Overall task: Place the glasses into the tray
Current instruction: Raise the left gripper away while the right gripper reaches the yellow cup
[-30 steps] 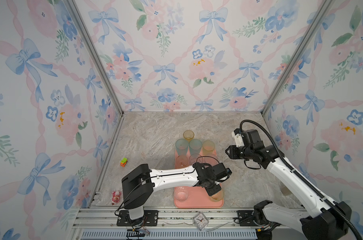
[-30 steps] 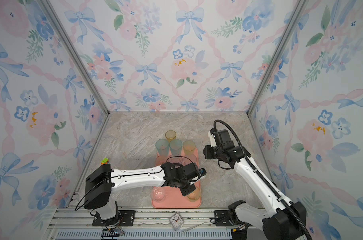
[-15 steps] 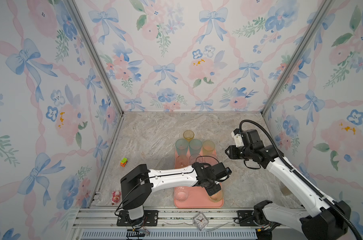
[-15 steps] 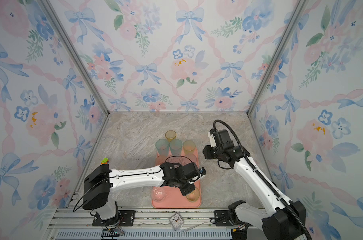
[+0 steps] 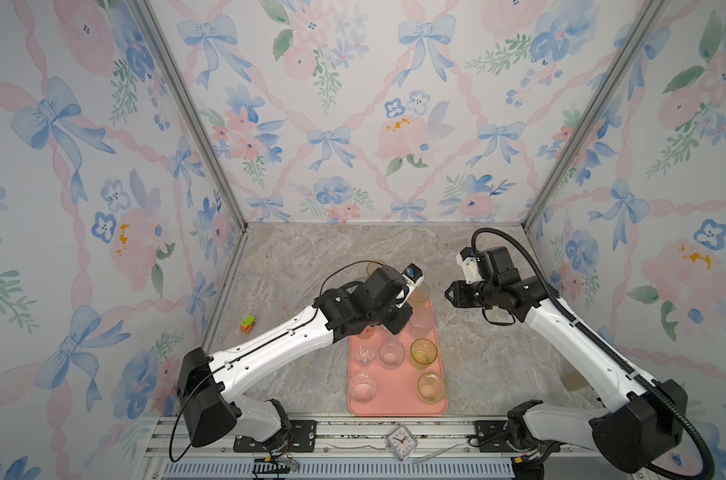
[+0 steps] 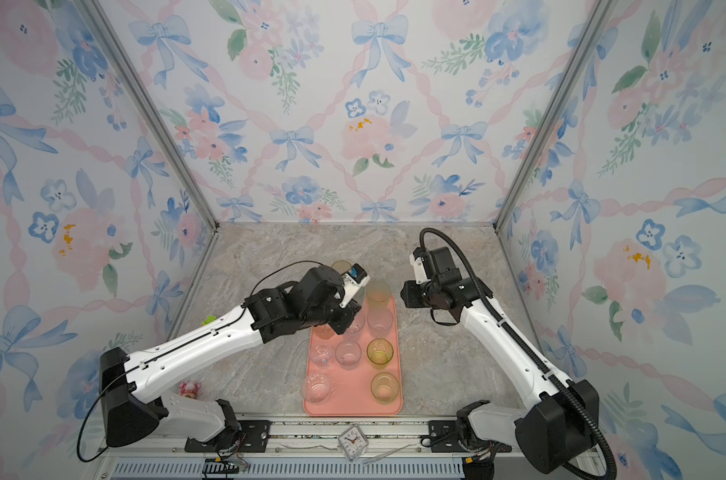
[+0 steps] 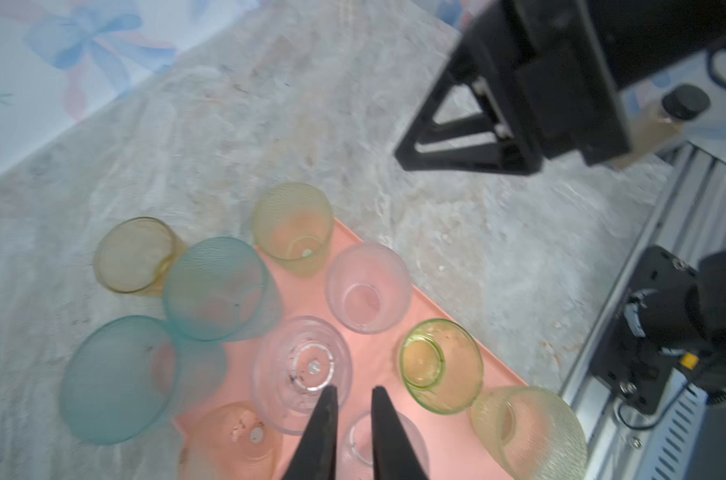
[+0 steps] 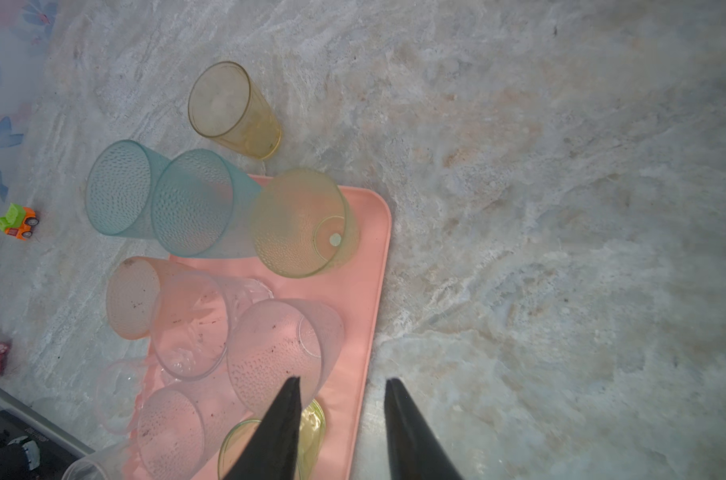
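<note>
Glasses (image 5: 423, 351) mostly on tray (image 5: 394, 401) — left gripper (image 7: 353, 388) narrow, right gripper (image 8: 342, 380) wider, both empty

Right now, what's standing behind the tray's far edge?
An amber glass stands upright on the marble beyond the tray. Two teal glasses stand right at that edge; their bases are hidden, so I cannot tell whether they are on the tray.

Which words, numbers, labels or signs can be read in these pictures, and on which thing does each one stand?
No text can be read anywhere.
Small clock, seen in both top views: marks round the dial, too small to read.
Black arm base, seen in the right wrist view: a short line of pale print, too blurred to read.
</note>
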